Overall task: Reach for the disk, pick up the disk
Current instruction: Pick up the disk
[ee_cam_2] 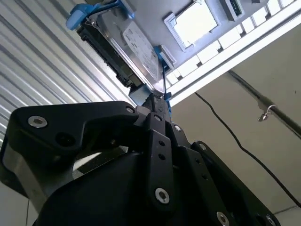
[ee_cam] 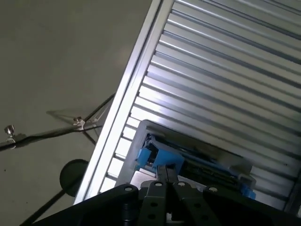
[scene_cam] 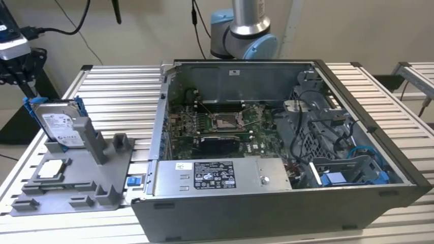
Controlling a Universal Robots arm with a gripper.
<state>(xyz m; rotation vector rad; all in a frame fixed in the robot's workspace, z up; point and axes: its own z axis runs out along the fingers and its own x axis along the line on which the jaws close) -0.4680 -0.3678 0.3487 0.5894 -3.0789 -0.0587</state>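
Disk (scene_cam: 60, 127) stood on edge in a grey holder (scene_cam: 74, 178) at the exterior view's left of the bench (scene_cam: 122, 86). In the second wrist view the pincer (ee_cam_2: 157, 101) hung at its blue bracket (ee_cam_2: 82, 16); how far open, I could not tell. The first wrist view suggested centring on the bracket, then lifting straight out.

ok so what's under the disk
The disk stands on edge in the grey holder, which lies on the slatted table. The holder's post covers the disk's lower edge, so its seating in the slot is hidden.
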